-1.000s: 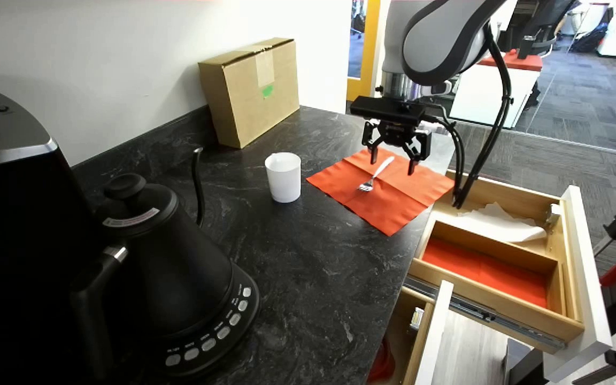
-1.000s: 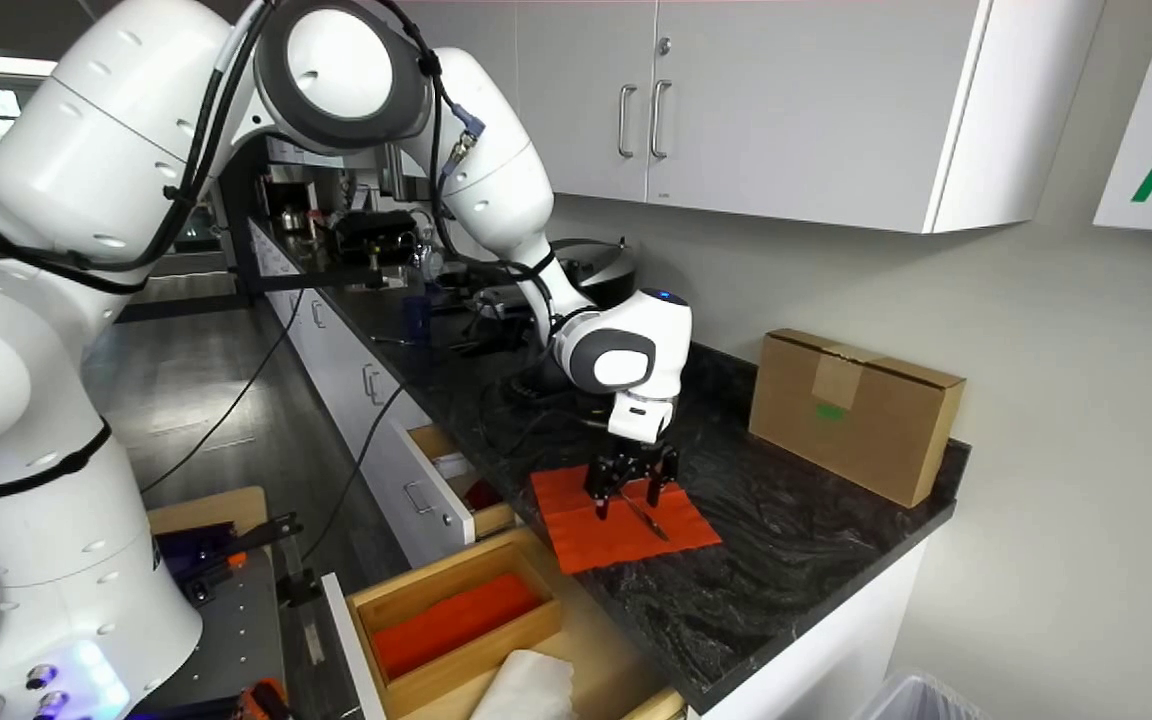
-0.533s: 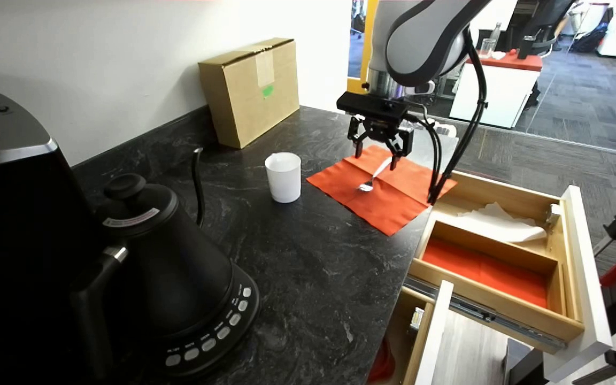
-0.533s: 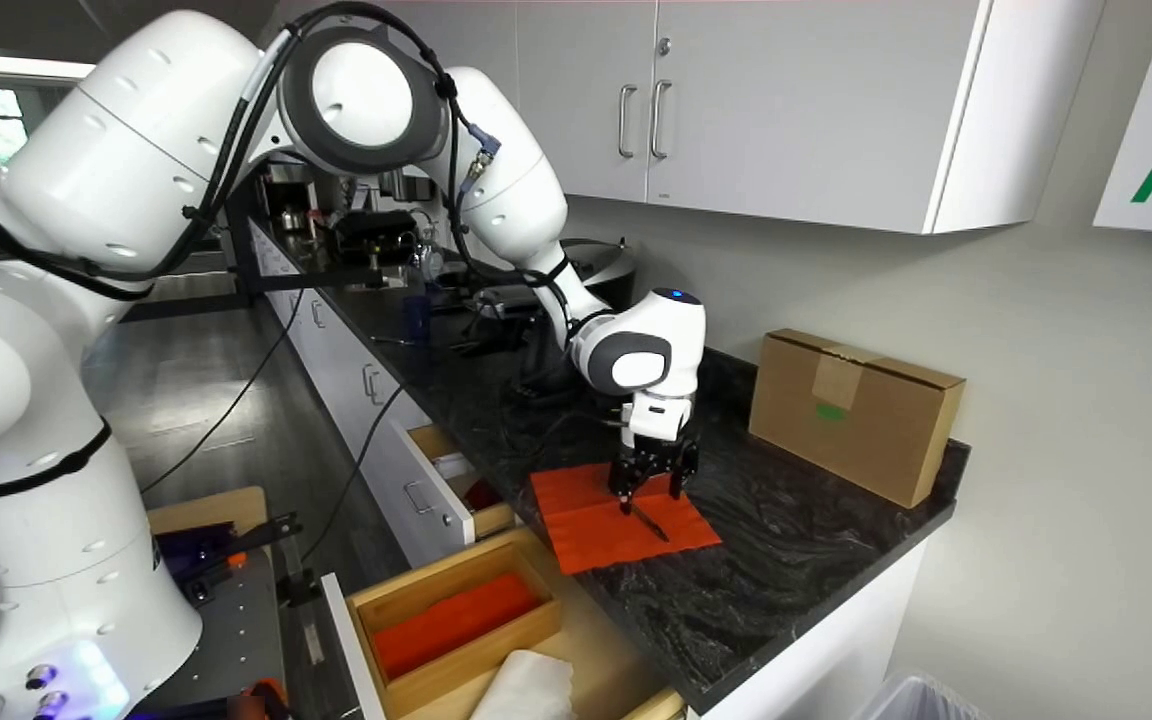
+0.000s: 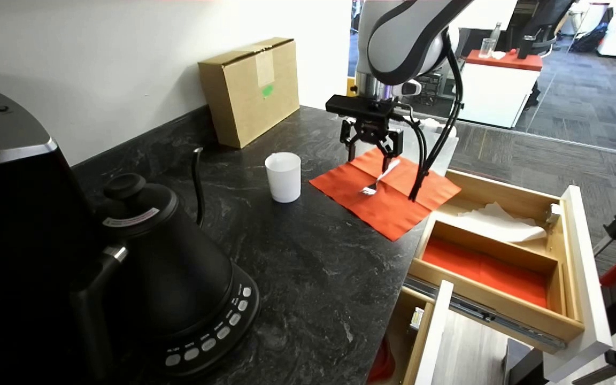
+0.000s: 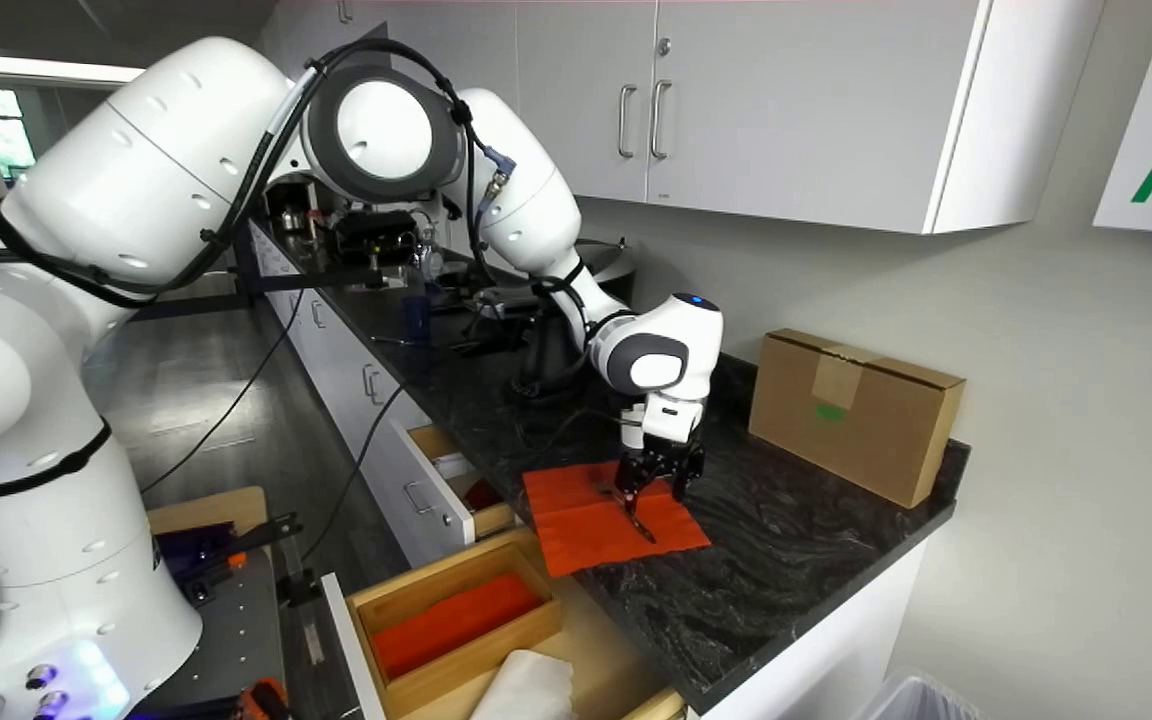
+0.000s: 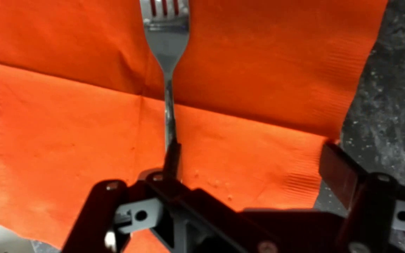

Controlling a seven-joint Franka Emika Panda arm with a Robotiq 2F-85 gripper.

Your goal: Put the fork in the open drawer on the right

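Note:
The fork (image 5: pixel 376 184) lies flat on an orange napkin (image 5: pixel 417 195) on the dark counter, also in an exterior view (image 6: pixel 640 526). In the wrist view the fork (image 7: pixel 167 52) has its tines at the top, and its handle end is hidden behind the left finger. My gripper (image 5: pixel 368 163) is open and empty, low over the napkin; it also shows in an exterior view (image 6: pixel 654 502) and the wrist view (image 7: pixel 251 151). The fork is at the left finger, not between the fingers. The open drawer (image 5: pixel 588 278) is below the counter edge, in both exterior views (image 6: pixel 476 648).
A white cup (image 5: pixel 283 177) and a black kettle (image 5: pixel 174 272) stand on the counter. A cardboard box (image 5: pixel 262 96) is against the wall. White paper (image 5: pixel 500 224) lies in the drawer beside its red-floored compartment. A lower drawer (image 5: pixel 436 331) is partly open.
My gripper has moved lower and toward the wall, and its finger has come to the fork handle. The napkin and fork have shifted slightly. The gripper stays open.

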